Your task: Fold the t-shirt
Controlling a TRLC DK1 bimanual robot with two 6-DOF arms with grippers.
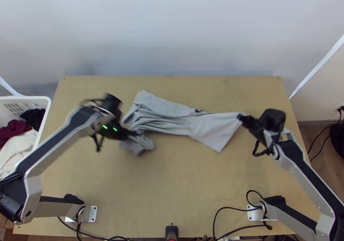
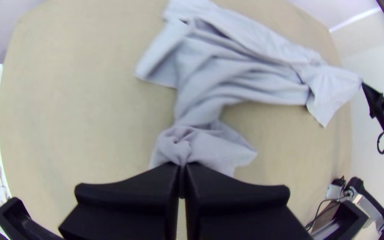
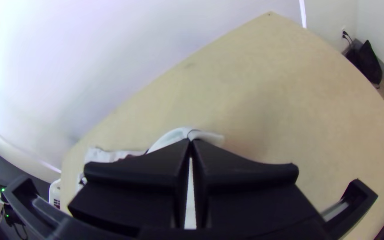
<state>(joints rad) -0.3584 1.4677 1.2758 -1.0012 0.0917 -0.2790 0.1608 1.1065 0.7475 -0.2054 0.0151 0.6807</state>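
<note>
left gripper [image 1: 133, 133], right gripper [image 1: 241, 117], both closed, pinching the grey t-shirt [image 1: 206, 128]

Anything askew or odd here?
The t-shirt lies bunched and creased on the table, not spread flat: the left hand pinches a wad, the right hand a corner. That looks untidy for a fold; I see no spill or damage.

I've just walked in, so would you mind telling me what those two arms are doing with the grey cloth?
Both arms are handling the grey t-shirt, apparently to fold it. The left gripper is closed on a bunched part, and the right gripper pinches the shirt's far right end. Between them it lies creased across the table, not yet neatly folded.
</note>
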